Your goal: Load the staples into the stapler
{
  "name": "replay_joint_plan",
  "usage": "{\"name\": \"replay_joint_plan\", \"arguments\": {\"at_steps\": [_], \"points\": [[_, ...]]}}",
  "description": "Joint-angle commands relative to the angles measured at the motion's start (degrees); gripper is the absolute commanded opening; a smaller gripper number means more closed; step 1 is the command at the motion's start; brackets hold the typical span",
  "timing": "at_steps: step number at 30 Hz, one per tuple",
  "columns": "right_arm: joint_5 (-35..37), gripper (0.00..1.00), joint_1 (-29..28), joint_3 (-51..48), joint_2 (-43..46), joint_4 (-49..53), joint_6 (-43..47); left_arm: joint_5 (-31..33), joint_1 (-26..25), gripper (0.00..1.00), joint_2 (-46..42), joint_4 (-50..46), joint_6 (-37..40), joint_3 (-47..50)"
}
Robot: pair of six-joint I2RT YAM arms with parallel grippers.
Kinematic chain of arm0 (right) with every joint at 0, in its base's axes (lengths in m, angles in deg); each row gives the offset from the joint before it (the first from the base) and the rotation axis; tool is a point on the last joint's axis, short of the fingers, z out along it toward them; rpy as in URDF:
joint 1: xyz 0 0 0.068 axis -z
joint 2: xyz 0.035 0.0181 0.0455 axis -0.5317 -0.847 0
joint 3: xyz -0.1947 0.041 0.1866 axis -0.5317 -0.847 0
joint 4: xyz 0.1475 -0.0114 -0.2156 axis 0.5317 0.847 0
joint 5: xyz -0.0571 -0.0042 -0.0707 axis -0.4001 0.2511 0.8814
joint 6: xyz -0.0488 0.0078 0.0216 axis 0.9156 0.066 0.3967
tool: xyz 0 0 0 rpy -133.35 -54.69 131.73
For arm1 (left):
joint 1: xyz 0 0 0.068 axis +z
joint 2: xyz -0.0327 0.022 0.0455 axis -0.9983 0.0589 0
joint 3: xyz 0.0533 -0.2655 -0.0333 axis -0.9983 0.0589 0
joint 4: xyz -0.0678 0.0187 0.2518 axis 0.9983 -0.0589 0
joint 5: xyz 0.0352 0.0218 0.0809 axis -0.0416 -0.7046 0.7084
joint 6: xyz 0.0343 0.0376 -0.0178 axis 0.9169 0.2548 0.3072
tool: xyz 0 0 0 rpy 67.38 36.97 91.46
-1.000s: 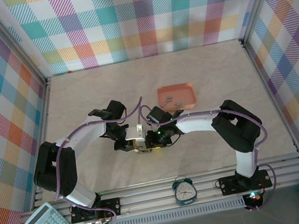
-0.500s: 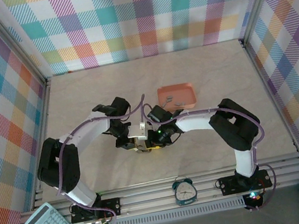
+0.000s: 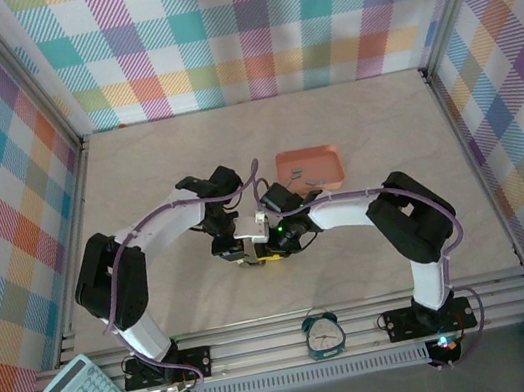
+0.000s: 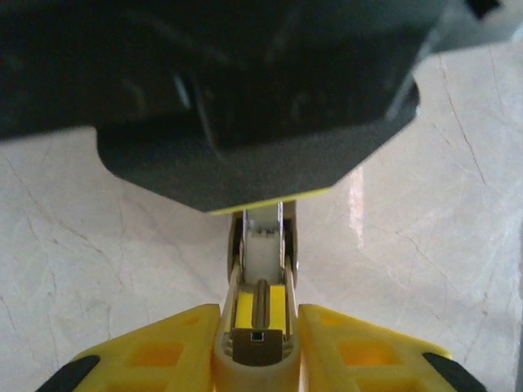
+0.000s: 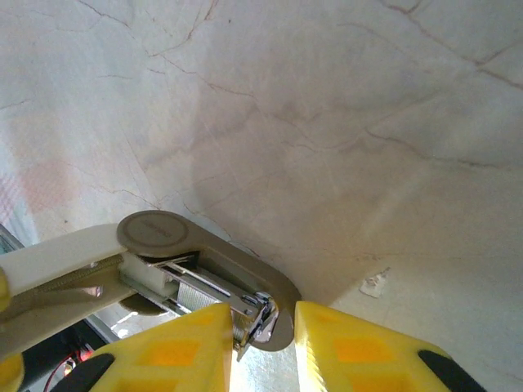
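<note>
Obscured items
I find a dark blurred mass [image 4: 245, 98] hiding the far end of the stapler [image 4: 260, 322]; the staples [image 3: 313, 183] are too small to count.

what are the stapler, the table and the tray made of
The stapler: the cream body looks like matte plastic, smooth and dull; its inside glints like bare metal. The table: a pale top with a slight sheen and marble-like veins; real stone or printed laminate, unclear. The tray: salmon-orange, probably plastic, but too small to be sure.

Your table [image 3: 352, 129] is pale marble-look; orange tray [image 3: 310, 168] sits near its middle, small white scrap [image 5: 374, 284] on the surface too.
</note>
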Motion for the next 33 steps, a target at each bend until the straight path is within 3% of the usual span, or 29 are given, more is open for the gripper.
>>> {"name": "replay_joint_plan", "arguments": {"at_steps": [1,10,16,21,33], "points": [[1.70,0.25,-0.84,0.55,-1.86,1.03,0.64,-3.81,-1.90,0.33,-2.72,5.16,-1.23,1.94],[1.86,0.25,-0.85,0.46,-1.99,0.86,0.37,-7.39,-0.38,0.39,-7.40,10.73,-5.54,6.57],[1.87,0.25,-0.84,0.71,-2.23,1.22,0.70,-13.54,5.55,0.46,-17.58,18.13,-8.01,15.15],[1.61,0.25,-0.91,1.14,-2.52,1.42,0.92,-15.93,12.40,0.49,-22.47,16.87,-2.22,20.23],[1.43,0.25,-0.92,1.43,-2.84,1.84,1.37,-15.08,15.41,0.49,-16.85,19.38,2.54,21.98]]}}
